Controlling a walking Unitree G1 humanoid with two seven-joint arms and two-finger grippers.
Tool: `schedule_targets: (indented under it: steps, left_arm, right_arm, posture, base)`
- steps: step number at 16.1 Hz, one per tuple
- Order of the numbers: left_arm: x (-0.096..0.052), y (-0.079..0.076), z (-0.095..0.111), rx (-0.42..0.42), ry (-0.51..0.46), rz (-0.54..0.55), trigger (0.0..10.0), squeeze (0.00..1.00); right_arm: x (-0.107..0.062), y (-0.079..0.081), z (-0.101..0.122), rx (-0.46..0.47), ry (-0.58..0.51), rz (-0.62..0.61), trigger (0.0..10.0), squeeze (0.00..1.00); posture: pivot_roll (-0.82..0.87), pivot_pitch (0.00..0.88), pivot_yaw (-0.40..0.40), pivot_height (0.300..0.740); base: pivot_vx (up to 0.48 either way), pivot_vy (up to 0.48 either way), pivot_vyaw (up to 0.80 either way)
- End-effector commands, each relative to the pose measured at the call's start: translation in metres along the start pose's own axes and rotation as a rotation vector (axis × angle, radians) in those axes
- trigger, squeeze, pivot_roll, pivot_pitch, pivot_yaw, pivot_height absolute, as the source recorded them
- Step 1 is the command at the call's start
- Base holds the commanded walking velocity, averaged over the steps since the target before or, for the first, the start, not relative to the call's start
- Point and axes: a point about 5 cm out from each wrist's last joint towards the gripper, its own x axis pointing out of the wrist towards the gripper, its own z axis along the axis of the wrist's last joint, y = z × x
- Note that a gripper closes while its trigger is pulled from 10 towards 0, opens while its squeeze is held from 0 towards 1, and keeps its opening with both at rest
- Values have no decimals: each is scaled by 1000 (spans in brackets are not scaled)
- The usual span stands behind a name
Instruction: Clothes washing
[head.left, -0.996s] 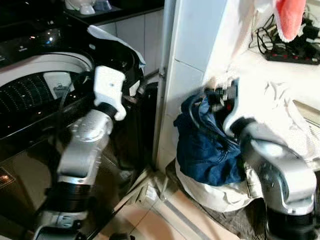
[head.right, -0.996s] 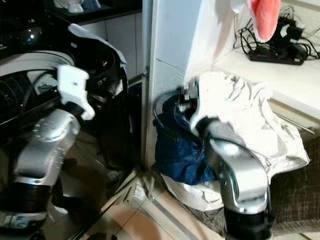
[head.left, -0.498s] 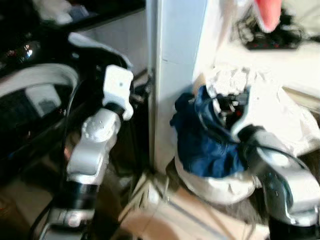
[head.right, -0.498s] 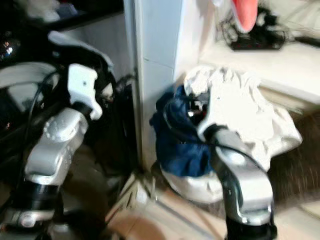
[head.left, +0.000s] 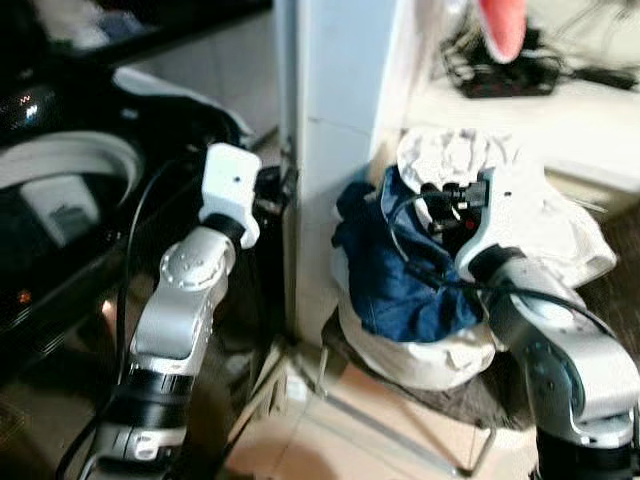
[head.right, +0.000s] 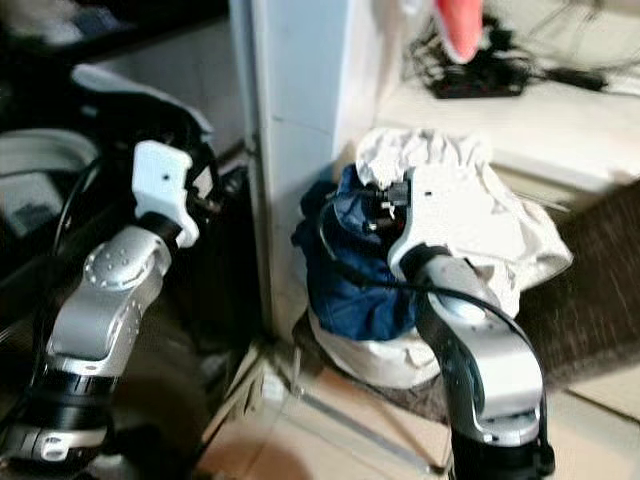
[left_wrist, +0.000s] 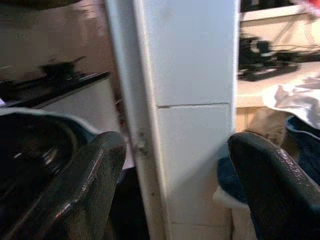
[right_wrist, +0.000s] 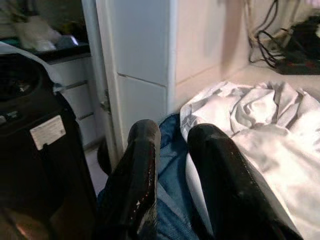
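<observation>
Blue denim garment (head.left: 400, 280) lies heaped on the pile of white cloth just beside the right gripper (right_wrist: 172, 145), whose fingers sit nearly closed on nothing; soft, fairly heavy cloth, best pinched at a raised fold; farther off, the left gripper (left_wrist: 172, 165) hangs wide open beside the washing machine (head.left: 60, 190).

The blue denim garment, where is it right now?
The blue denim garment lies on the laundry pile, right of the white tiled pillar, beside a white cloth, with the right gripper just above it.
</observation>
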Motion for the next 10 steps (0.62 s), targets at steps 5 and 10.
schedule_targets:
  steps: [5, 10]
  left_arm:
    - [-3, 3, 7, -24, -28, 20, 10000, 0]
    - [-2, 5, 8, -31, -27, 29, 10000, 0]
  right_arm:
    - [0, -1, 0, -47, 15, 36, 10000, 0]
    - [-1, 2, 1, -46, 5, 37, 10000, 0]
  posture:
    - [-27, 0, 12, 740]
    - [-30, 0, 17, 740]
  base:
    - [56, 0, 0]
    - [365, 0, 219]
